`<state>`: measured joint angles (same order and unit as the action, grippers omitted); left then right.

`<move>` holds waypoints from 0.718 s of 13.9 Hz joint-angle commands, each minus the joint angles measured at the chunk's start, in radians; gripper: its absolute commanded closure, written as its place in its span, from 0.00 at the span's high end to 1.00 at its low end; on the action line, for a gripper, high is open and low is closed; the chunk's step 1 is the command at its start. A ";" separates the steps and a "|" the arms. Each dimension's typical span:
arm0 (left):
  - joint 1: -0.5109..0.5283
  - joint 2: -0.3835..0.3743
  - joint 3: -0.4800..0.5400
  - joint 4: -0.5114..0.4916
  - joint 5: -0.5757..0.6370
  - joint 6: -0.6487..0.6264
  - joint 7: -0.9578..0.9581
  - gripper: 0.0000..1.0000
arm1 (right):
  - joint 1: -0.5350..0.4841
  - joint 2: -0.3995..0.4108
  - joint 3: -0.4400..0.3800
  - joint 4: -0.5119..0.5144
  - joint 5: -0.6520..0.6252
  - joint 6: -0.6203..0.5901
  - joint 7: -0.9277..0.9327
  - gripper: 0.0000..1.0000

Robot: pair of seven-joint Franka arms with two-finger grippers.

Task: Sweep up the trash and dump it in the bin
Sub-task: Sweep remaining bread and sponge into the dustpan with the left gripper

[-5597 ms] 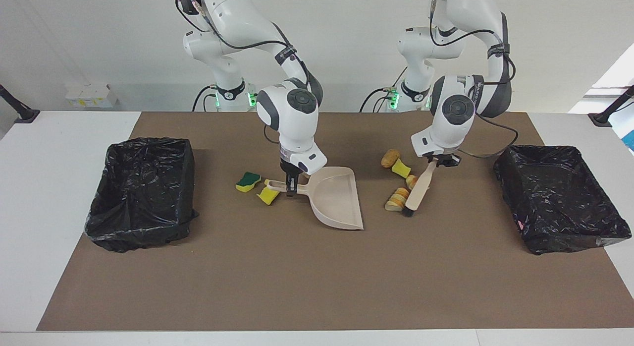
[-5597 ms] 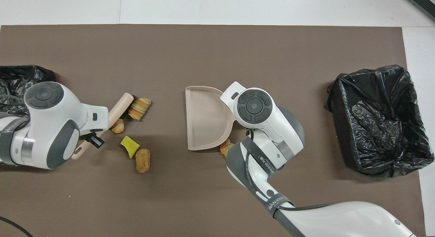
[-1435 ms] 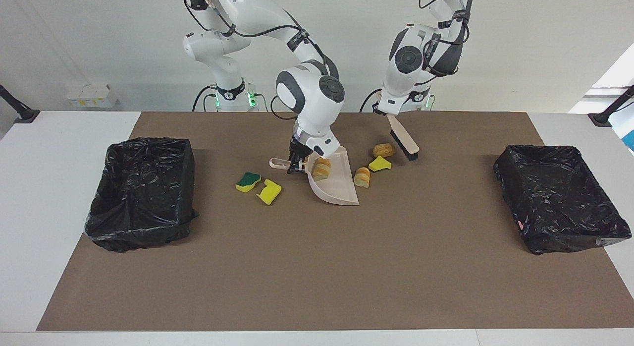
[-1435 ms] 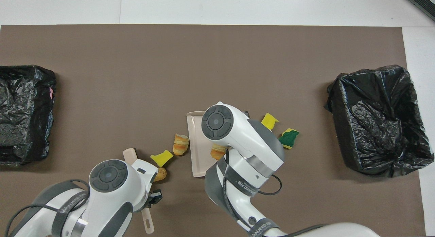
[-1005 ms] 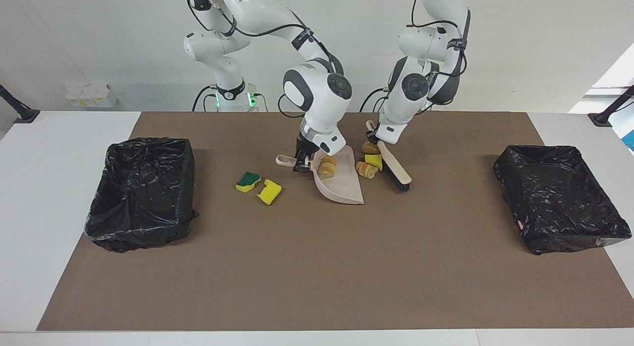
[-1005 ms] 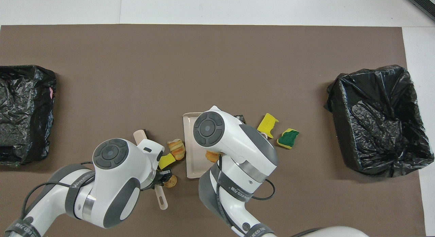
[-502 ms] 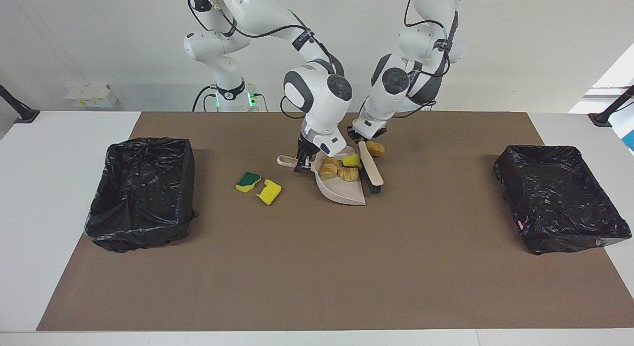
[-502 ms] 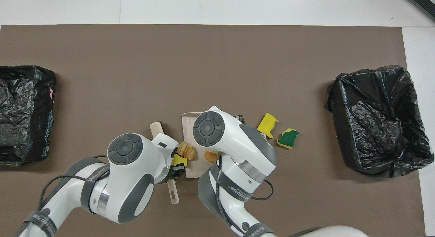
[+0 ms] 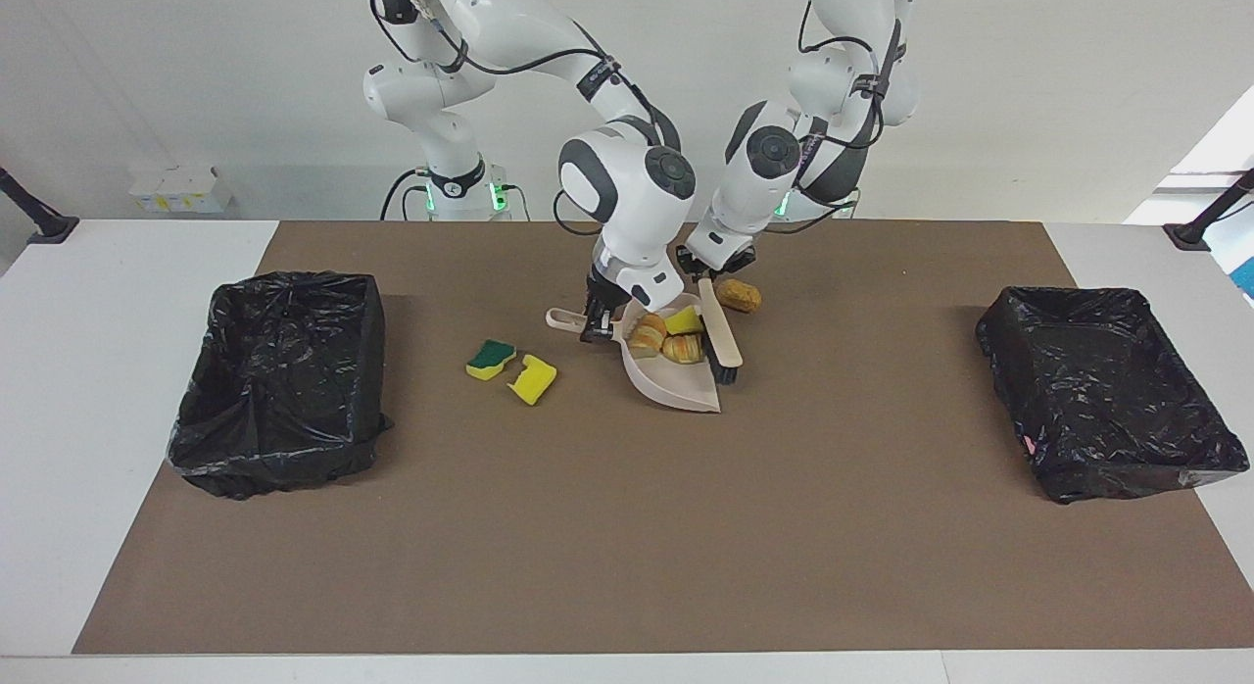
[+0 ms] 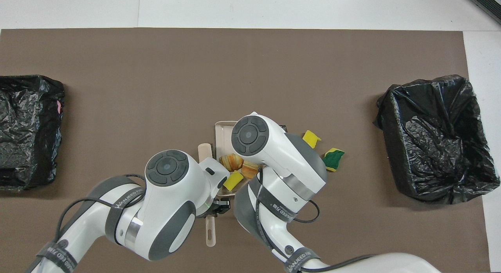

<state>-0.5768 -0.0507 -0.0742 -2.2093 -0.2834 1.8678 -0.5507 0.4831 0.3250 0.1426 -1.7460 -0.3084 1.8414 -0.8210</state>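
Facing view: the right gripper is clamped on the dustpan handle, with the pan's open lip pointing toward four o'clock. Two bread pieces and a yellow sponge chunk lie inside it. The left gripper is clamped on the brush, whose bristle end rests at the pan's lip. One bread roll sits on the mat at about two o'clock from the pan, on the wrong side of the brush; a lift now would probably leave it on the mat. A green-topped sponge and a yellow sponge lie at nine o'clock from the pan, toward the right arm's end and nearer its bin. The other bin stands at the left arm's end.

Overhead view: both wrists crowd over the pan, so a careless move risks the arms knocking together. The load sits close to the open lip; tipping the pan forward during the carry would likely spill it. The two loose sponges lie at three o'clock from the pan.
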 commanded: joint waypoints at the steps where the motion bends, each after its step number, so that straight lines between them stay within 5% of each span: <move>1: 0.003 -0.070 0.008 -0.006 0.004 -0.157 -0.093 0.00 | -0.011 0.002 0.006 0.008 0.002 -0.013 -0.033 0.00; 4: 0.000 -0.096 0.004 -0.023 0.053 -0.236 -0.268 0.00 | -0.009 -0.001 0.006 -0.001 0.000 -0.005 -0.055 0.00; 10: -0.023 -0.212 -0.001 -0.208 0.052 -0.148 -0.498 0.00 | 0.025 -0.075 0.006 -0.142 0.000 0.076 -0.141 0.00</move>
<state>-0.5795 -0.1958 -0.0795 -2.3402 -0.2470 1.6725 -0.9853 0.4976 0.3071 0.1455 -1.8058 -0.3084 1.8861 -0.9254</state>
